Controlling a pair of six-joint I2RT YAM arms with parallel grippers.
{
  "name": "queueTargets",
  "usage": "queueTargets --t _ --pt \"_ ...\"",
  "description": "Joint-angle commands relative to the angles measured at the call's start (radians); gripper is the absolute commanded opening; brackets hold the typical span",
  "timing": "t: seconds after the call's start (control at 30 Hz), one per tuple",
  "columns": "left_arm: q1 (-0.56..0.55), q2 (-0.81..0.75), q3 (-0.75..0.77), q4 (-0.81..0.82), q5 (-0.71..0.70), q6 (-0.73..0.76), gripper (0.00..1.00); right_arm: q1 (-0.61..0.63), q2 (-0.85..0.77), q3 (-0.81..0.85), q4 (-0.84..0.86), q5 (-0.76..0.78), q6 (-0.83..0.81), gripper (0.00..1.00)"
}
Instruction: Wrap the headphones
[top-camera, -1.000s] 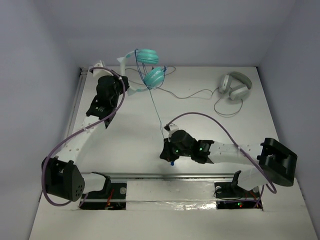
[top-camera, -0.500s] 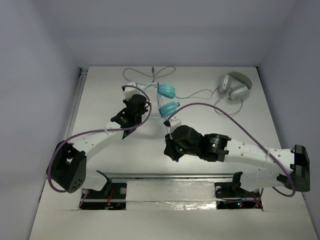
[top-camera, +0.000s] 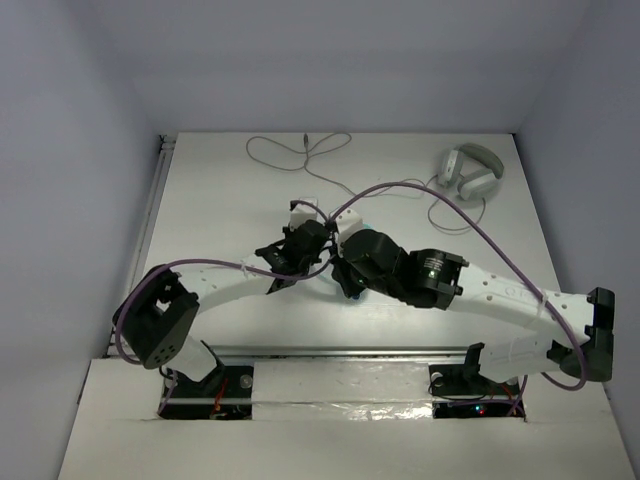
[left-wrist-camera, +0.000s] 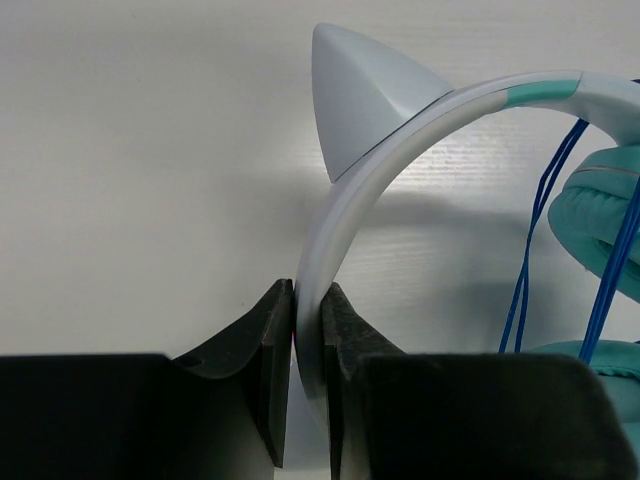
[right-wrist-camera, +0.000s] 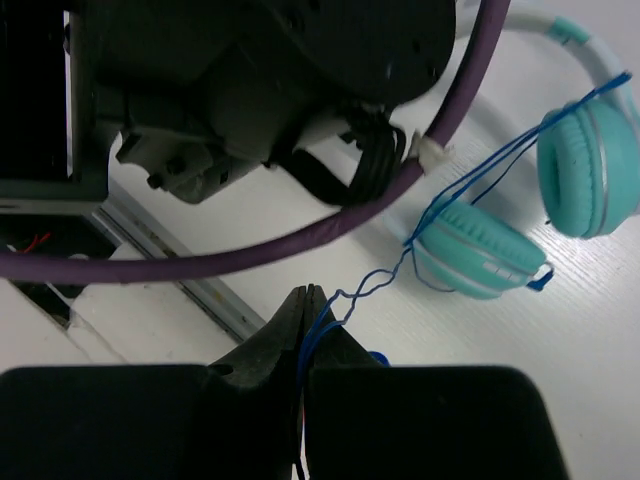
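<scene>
The headphones have teal ear cups, a pale headband with a cat-ear point, and a thin blue cable. My left gripper is shut on the headband, low over the table. My right gripper is shut on the blue cable, which runs in slack, twisted strands up to the ear cups. In the top view both grippers meet at the table's middle, left and right, and they hide most of the headphones.
Grey-white headphones lie at the back right. Their grey cable loops across the back of the table. The right arm's purple hose arcs over the middle. The table's metal front rail is well clear of the right gripper.
My left gripper has carried the headphones from the far back left to the table's middle. My right gripper has moved slightly back to meet it, and the blue cable has gone slack.
</scene>
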Motion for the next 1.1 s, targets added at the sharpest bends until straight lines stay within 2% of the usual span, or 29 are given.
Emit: queueTargets --t 0.0,0.1,0.2,0.5,0.6,0.87,0.93,1.07 --pt "-0.01 -0.002 0.024 0.066 0.057 -0.029 0.0 -0.032 0.008 0.058 0.009 0.015 -0.055 0.0" --pt "-0.01 -0.003 0.022 0.098 0.108 -0.02 0.0 -0.043 0.01 0.055 0.029 -0.002 -0.065 0.0" --pt "-0.01 -0.023 -0.005 0.126 0.145 -0.003 0.0 -0.074 0.002 0.042 0.028 0.051 -0.068 0.0" --pt "-0.019 -0.095 -0.071 0.069 0.278 0.057 0.0 -0.222 -0.061 -0.052 0.089 0.084 -0.133 0.0" --pt "-0.019 -0.101 -0.057 -0.007 0.326 0.078 0.0 -0.232 -0.052 -0.049 0.089 0.145 -0.163 0.0" --pt "-0.028 -0.17 -0.028 -0.058 0.561 0.146 0.0 -0.232 -0.001 -0.061 0.112 0.245 -0.21 0.0" --pt "-0.028 -0.201 -0.02 -0.093 0.585 0.166 0.0 -0.232 0.005 -0.069 0.12 0.283 -0.21 0.0" --pt "-0.028 -0.245 0.008 -0.092 0.654 0.185 0.0 -0.232 -0.004 -0.081 0.157 0.249 -0.19 0.0"
